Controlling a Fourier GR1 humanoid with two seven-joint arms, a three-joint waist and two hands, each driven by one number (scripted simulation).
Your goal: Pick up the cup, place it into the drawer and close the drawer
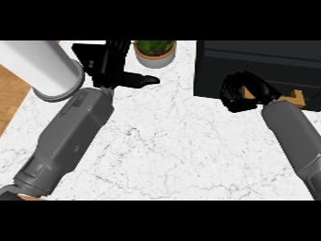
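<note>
Cup itself you can't make out; right hand (243, 92), center right of frame, is curled against the dark drawer (260, 66). Left hand (110, 66), top center, shows straight fingers near a potted plant (154, 51).

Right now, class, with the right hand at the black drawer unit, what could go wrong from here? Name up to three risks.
1. The right hand is curled against the front of the drawer unit; what it holds, if anything, is hidden, so a release could miss the drawer.
2. The left hand rests open close to the potted plant; a swing might knock it.
3. The left forearm lies beside the white cylinder and could nudge it.
</note>
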